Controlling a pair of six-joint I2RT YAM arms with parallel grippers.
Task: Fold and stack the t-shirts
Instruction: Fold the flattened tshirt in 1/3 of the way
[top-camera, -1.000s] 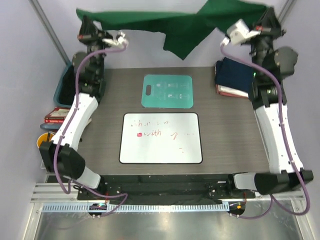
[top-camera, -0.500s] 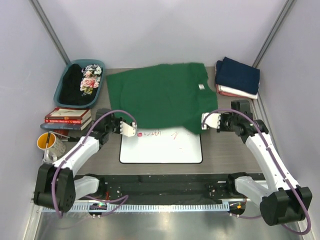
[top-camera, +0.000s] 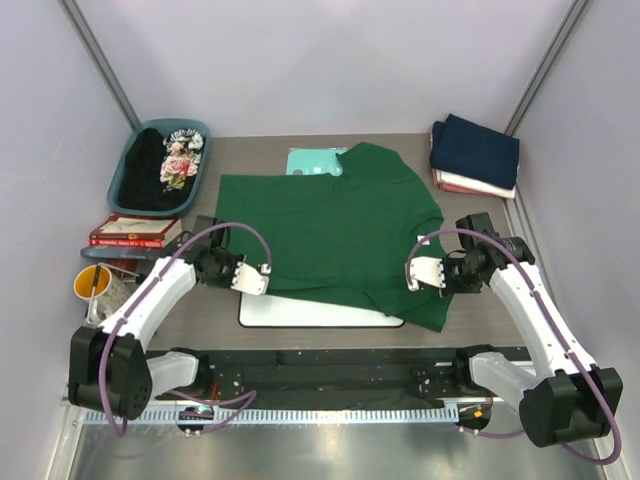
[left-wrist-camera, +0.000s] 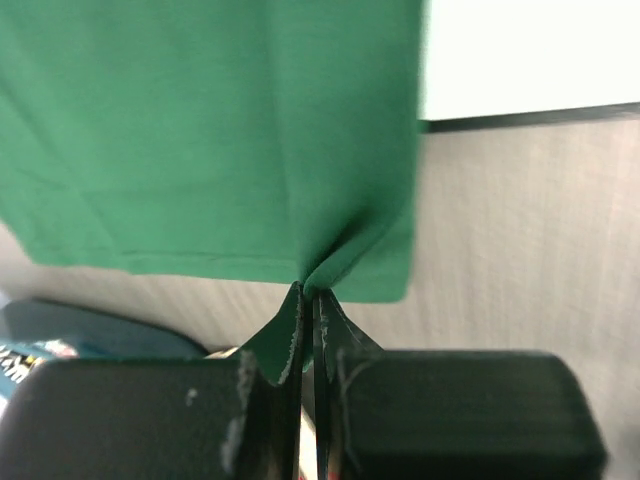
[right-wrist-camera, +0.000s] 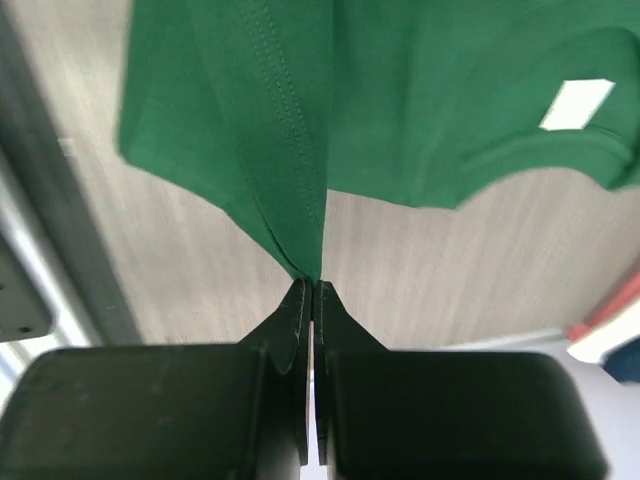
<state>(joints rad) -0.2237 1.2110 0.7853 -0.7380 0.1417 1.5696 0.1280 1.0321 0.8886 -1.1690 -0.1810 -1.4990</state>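
The left gripper and right gripper are each clamped on a near edge of the green t-shirt, which lies spread mid-table and hides most of the whiteboard. Beyond, only a corner of the teal board shows, with folded shirts far right.

Nothing legible is showing in any view. A small white tag is sitting at the neckline of the dark green t-shirt, but in the right wrist view it is appearing only as a blank, blurred patch. The red book at the left edge of the table is carrying pale marks along its side, too small to read. The teal board is peeking out from behind the shirt, and any print on it is too faint to make out. The uncovered strip of the whiteboard is showing plain white.
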